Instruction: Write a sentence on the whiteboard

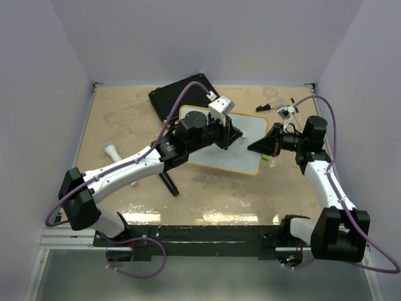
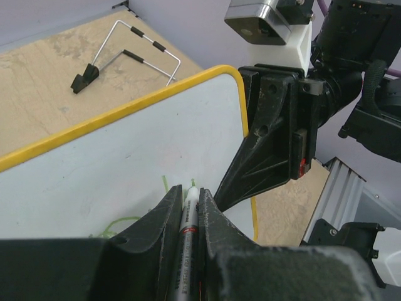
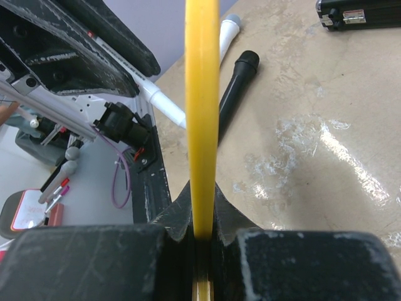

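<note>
Our left gripper [image 2: 190, 195], closest to the lens, was clamped on a marker [image 2: 187, 235], its tip pointing forward and down at the whiteboard [image 2: 125, 157] directly beneath it. Thin green strokes of the sentence [image 2: 119, 224] showed just left of the tip. Our right gripper [image 3: 202, 235] was shut on the board's yellow rim [image 3: 202, 94], just right of the left gripper, apparently steadying the board at its short edge. We judged that the next stroke turned on one fact: the tip sat close to that pinched edge, so the board's long axis, and nearly all its blank white face, stretched to the left of the marker. Our left arm was the one over the face; our right only gripped the edge. Whether the tip touched the surface, we could not tell.
</note>
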Robot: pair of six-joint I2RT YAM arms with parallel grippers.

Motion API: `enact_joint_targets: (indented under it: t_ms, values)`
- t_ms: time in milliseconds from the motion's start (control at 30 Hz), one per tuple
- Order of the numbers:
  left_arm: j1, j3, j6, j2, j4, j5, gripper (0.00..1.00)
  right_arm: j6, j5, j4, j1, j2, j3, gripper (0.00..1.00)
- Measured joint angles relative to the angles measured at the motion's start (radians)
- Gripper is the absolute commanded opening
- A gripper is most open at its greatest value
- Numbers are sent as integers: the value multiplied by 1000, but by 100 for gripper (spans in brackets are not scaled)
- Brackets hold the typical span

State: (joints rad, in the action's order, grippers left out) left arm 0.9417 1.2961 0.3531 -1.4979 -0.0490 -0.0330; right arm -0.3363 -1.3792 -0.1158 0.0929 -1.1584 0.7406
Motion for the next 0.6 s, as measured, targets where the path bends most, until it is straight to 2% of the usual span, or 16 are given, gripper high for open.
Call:
enact_joint_targets:
  t_ms: [600]
  values:
    - [1,-47,27,10,6,-25,0,1,7,0,0,0,0,0]
